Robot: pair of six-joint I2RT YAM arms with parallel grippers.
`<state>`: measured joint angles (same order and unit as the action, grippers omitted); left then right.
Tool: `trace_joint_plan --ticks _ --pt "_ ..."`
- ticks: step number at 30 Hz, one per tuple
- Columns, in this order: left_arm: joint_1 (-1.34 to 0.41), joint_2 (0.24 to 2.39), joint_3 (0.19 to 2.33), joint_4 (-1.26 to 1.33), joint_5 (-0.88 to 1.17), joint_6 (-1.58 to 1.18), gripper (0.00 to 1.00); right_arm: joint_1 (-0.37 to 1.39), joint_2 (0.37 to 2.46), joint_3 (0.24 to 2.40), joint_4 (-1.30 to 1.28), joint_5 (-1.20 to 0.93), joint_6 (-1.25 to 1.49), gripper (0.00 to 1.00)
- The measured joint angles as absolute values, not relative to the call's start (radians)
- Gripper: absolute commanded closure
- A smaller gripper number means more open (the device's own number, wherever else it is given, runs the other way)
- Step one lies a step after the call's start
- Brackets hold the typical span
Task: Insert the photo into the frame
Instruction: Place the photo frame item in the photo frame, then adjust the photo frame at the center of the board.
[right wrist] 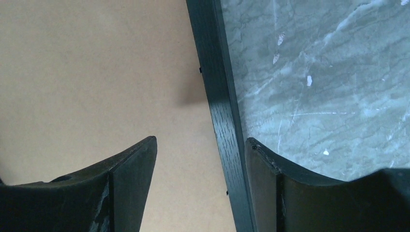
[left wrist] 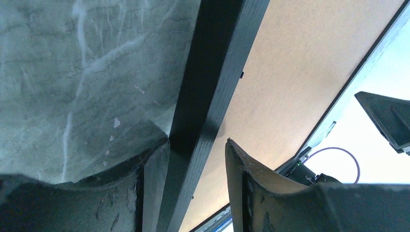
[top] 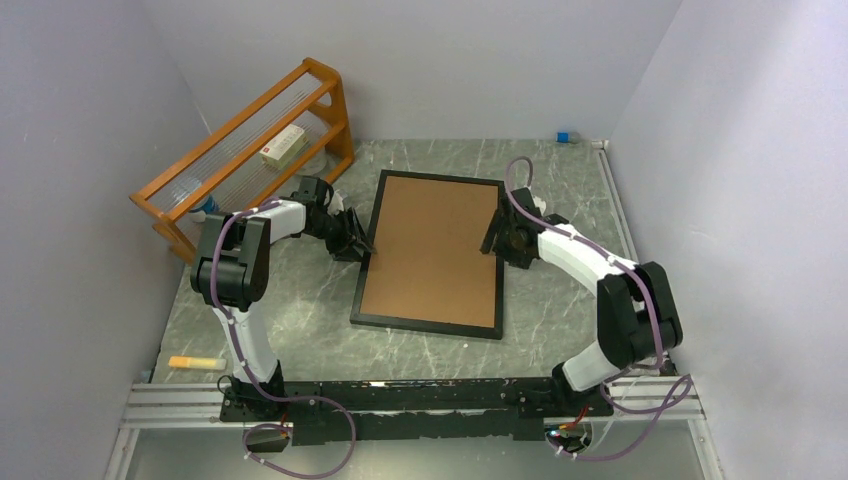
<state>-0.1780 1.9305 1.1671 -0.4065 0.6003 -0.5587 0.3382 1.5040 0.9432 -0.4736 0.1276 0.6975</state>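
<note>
**Fig. — Two grippers at the long edges of a back-up frame**

**Top external view.** Shows the frame [top: 425, 326] lying flat in the middle of the table [top: 300, 310], with the brown backing board [top: 432, 245] uppermost inside the black border. Places the left gripper [top: 358, 243] at the border's 9 o'clock edge and the right gripper [top: 497, 238] at its 3 o'clock edge, each about halfway along. Sets an orange rack [top: 338, 105] at 10 o'clock from the frame, well apart.

**Left wrist view.** Shows the left gripper [left wrist: 197, 141] partly spread, astride the black rail of the frame [left wrist: 217, 58]. Outer finger touching the rail on the table [left wrist: 87, 72] side. Inner finger over the backing board [left wrist: 300, 63], just beside the rail, with a sliver of board showing between.

**Right wrist view.** Shows the right gripper [right wrist: 201, 139] spread wide, clamping nothing. Outer finger against the rail of the frame [right wrist: 217, 87], at 3 o'clock. Inner finger well apart from it at 9 o'clock, over bare backing board [right wrist: 96, 72].
</note>
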Motion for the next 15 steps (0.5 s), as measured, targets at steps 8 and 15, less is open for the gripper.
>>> trace_joint_plan --ticks 8,15 --pt "-0.181 1.930 1.176 -0.439 0.587 -0.534 0.47 0.336 1.630 0.966 -0.479 0.129 0.710 0.47" --pt "-0.193 1.933 1.192 -0.470 0.578 -0.512 0.43 0.327 1.638 0.982 -0.493 0.126 0.707 0.44"
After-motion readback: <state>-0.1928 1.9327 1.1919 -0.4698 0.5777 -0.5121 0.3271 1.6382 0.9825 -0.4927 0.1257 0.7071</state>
